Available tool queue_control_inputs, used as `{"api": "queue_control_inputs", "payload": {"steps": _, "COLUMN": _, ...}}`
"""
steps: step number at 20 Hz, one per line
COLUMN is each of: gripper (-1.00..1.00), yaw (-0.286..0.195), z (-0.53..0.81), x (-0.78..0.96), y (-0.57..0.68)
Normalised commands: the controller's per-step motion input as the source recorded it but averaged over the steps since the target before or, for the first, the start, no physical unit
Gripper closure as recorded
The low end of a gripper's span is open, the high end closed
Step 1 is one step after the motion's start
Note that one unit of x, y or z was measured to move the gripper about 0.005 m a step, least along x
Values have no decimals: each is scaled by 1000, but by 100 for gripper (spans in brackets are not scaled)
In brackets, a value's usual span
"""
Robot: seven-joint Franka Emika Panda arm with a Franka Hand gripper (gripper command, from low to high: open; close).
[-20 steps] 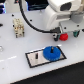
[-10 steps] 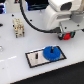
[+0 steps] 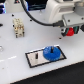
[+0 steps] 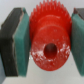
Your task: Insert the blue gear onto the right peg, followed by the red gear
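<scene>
Right peg (image 3: pixel 49 49) visible in blue gear (image 3: pixel 52 53); ext. view blurry.

Small bright red toothed plastic gear (image 4: pixel 48 37), hub hole visible: between the jaws. Flat blue plastic gear (image 3: pixel 52 52): seated on grey plate's peg, well below the jaws.

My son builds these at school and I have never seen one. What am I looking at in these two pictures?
It is a single robot arm with a two-fingered gripper at its end. One picture is taken from a camera standing off the arm and shows part of the white table. The other comes from a camera on the arm's wrist, looking straight down between the fingers.

On the table lies a grey plate in a black frame. The blue gear, a toothed disc, already sits on that plate; the dark peg shows in its centre hole. A small beige block stands farther back.

The gripper is shut on the red gear: the wrist view shows its teal pads pressed against both sides.
</scene>
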Motion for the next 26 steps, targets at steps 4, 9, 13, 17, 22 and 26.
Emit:
{"api": "queue_control_inputs", "payload": {"steps": 4, "gripper": 100, "yaw": 0, "z": 540, "x": 434, "y": -291}}
{"api": "queue_control_inputs", "payload": {"steps": 9, "gripper": 100, "yaw": 0, "z": 495, "x": 478, "y": -443}}
{"api": "queue_control_inputs", "payload": {"steps": 13, "gripper": 100, "yaw": 0, "z": 441, "x": 505, "y": -480}}
{"api": "queue_control_inputs", "payload": {"steps": 17, "gripper": 100, "yaw": 0, "z": 319, "x": 547, "y": -460}}
{"api": "queue_control_inputs", "payload": {"steps": 22, "gripper": 100, "yaw": 0, "z": 208, "x": 662, "y": -350}}
{"api": "queue_control_inputs", "payload": {"steps": 26, "gripper": 100, "yaw": 0, "z": 105, "x": 716, "y": -239}}
